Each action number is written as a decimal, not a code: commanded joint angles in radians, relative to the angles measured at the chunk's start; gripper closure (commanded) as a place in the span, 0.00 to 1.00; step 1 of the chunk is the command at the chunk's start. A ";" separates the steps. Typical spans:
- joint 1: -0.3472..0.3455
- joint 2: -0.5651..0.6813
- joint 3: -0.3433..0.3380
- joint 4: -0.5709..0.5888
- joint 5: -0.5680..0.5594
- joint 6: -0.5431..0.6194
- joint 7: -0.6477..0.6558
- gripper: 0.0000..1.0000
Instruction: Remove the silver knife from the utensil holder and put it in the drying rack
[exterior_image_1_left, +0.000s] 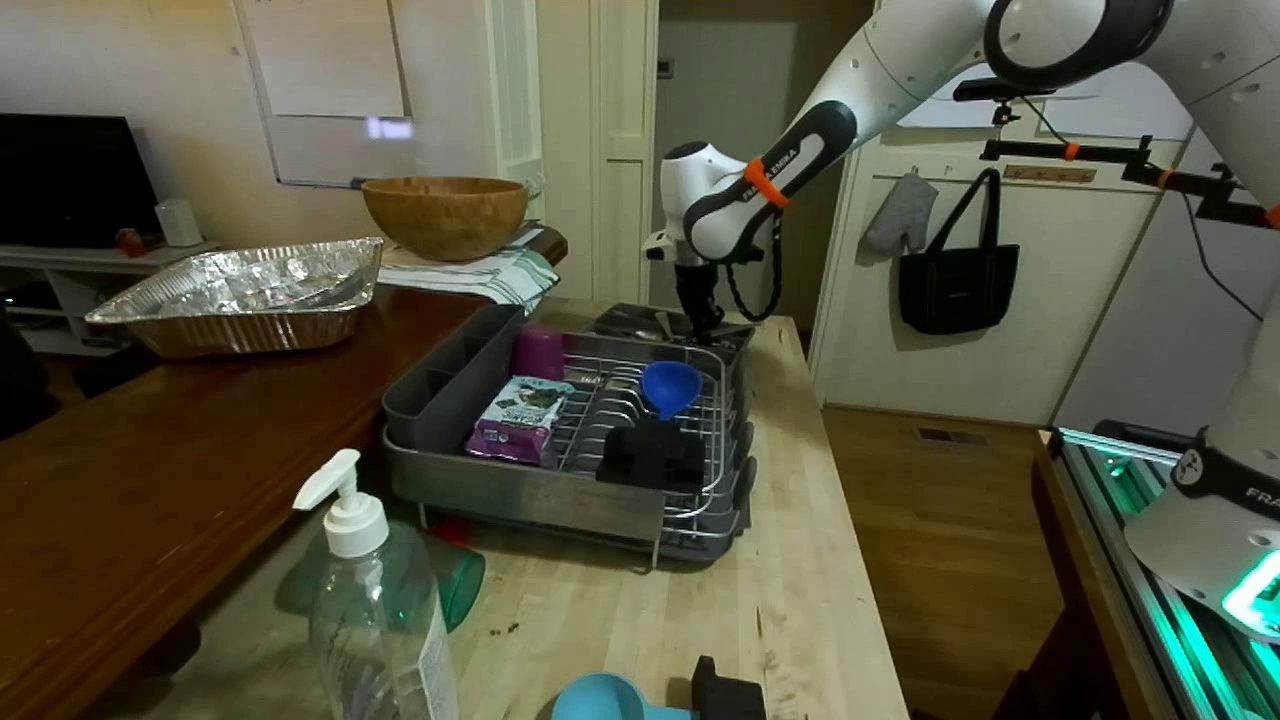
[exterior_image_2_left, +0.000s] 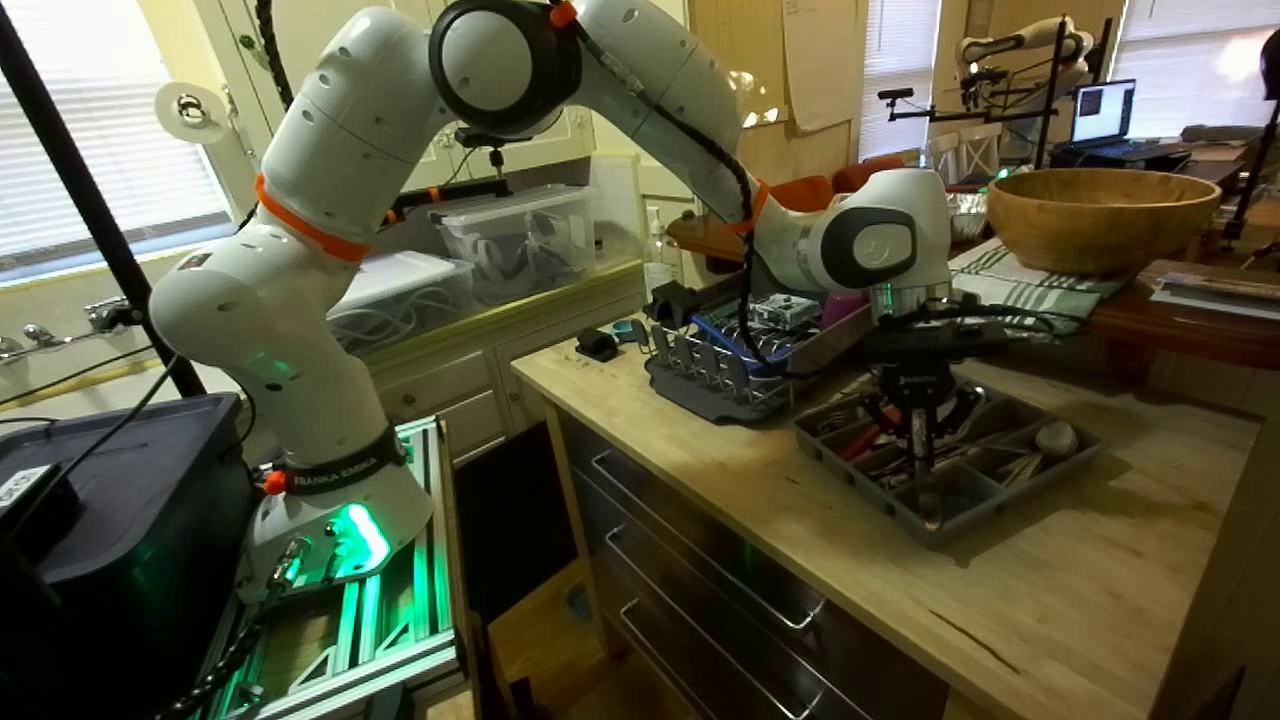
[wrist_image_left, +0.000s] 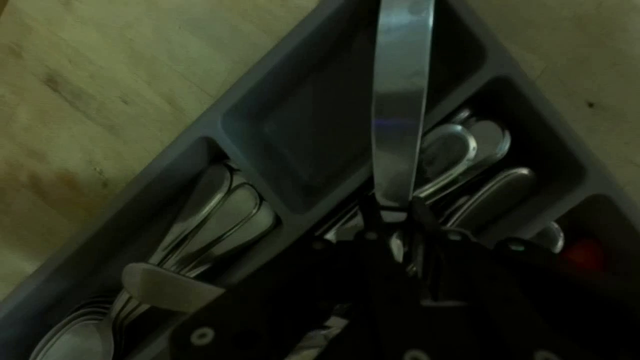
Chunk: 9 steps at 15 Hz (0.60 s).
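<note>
My gripper (wrist_image_left: 395, 210) is shut on a silver knife (wrist_image_left: 401, 100) in the wrist view. The knife's flat, shiny length runs from the fingertips past the top edge of the picture, over a bare compartment of the grey utensil holder (wrist_image_left: 292, 227). In an exterior view, the gripper (exterior_image_2_left: 922, 440) points down over the holder (exterior_image_2_left: 1020, 495), and the knife (exterior_image_2_left: 930, 505) hangs toward its near corner. I cannot tell whether the knife touches the holder. The drying rack (exterior_image_1_left: 560, 505), dark with a grey rimmed base, stands beside the holder; it also shows partly behind the arm (exterior_image_2_left: 715, 400).
The rack holds a purple cup (exterior_image_1_left: 538, 353), a snack packet (exterior_image_1_left: 520, 418), a blue funnel (exterior_image_1_left: 670, 385) and a black object (exterior_image_1_left: 652, 455). A soap bottle (exterior_image_1_left: 370, 600) stands near the rack. Spoons and forks (wrist_image_left: 220, 220) fill the holder's other compartments. A wooden bowl (exterior_image_2_left: 1100, 220) stands behind.
</note>
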 joint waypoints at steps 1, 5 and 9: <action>0.033 -0.050 -0.031 -0.046 -0.040 -0.005 0.056 0.96; 0.064 -0.094 -0.039 -0.063 -0.074 0.005 0.089 0.96; 0.101 -0.159 -0.030 -0.105 -0.132 0.045 0.105 0.96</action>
